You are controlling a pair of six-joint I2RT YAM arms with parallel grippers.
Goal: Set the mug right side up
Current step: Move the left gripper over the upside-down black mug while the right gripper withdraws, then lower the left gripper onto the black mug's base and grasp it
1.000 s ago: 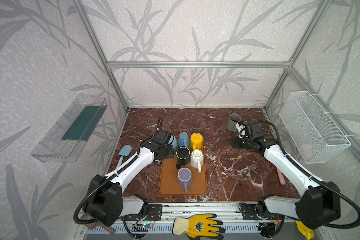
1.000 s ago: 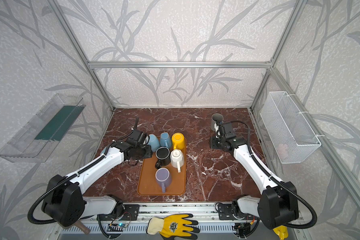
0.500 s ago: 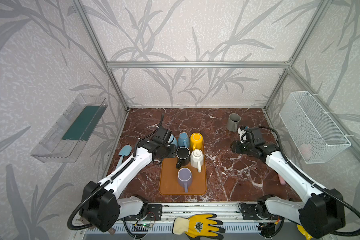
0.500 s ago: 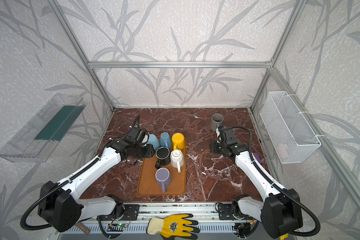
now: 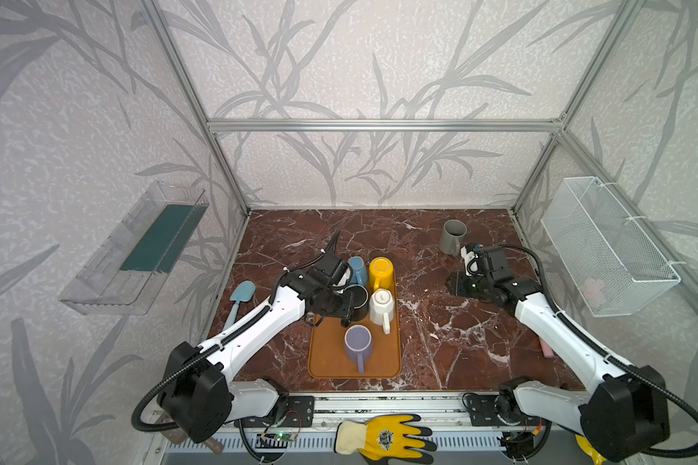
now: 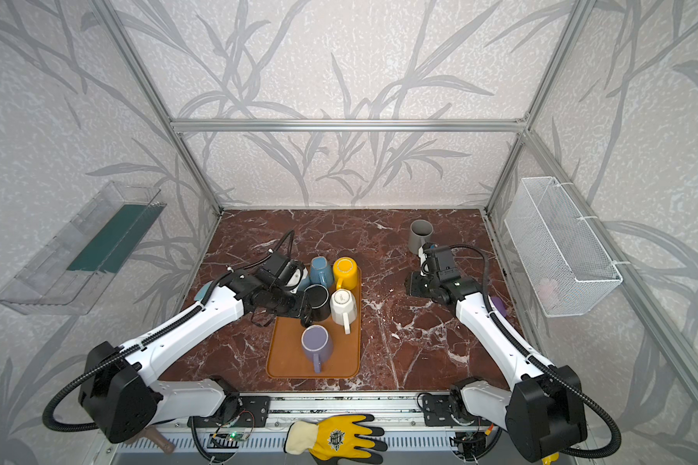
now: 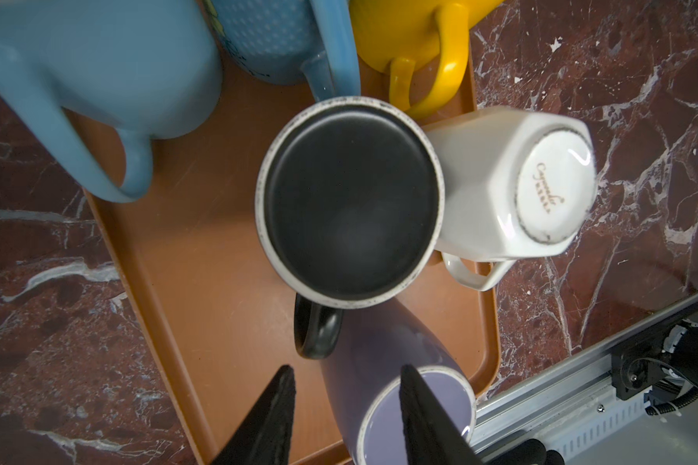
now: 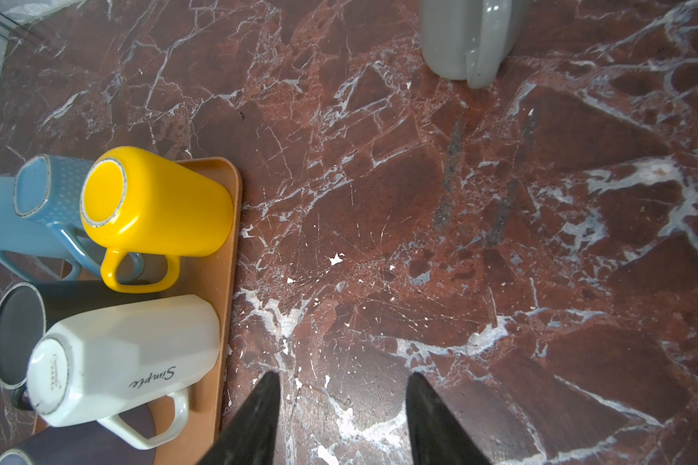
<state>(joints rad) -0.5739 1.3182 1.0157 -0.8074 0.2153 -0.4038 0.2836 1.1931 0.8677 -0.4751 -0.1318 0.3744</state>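
The gray mug [image 5: 452, 237] stands mouth up on the bench [image 5: 440, 342] near the back right corner, alone, with its handle toward the right tool [image 8: 343, 376]. That tool hangs over bare bench between the gray mug and the tray [image 5: 331, 362], its fingers apart with nothing between them. The tray lies mid-bench and carries the other mugs. At its back the yellow mug [image 5: 381, 273] and the dotted blue mug [image 5: 357, 269] stand base up, side by side. A pale blue mug [image 7: 97, 80] sits just beside the dotted one at the tray's far left corner; I cannot tell whether it is wholly on the tray. In front of them the black mug [image 5: 357, 300] stands base up. It touches the white mug [image 5: 381, 306] on its right, which is base up with its handle toward the front. The purple mug [image 5: 357, 346] stands alone in the near half of the tray, handle toward the front; I cannot tell which end is up. The left tool [image 7: 345, 370] hovers above the tray just by the black mug's handle, fingers apart and gripping nothing. In the left wrist view one finger [image 7: 424, 414] overlaps the purple mug's rim. A blue spatula [image 5: 240, 298] lies on the bench left of the tray, and a yellow glove [image 5: 383, 439] lies on the front rail.
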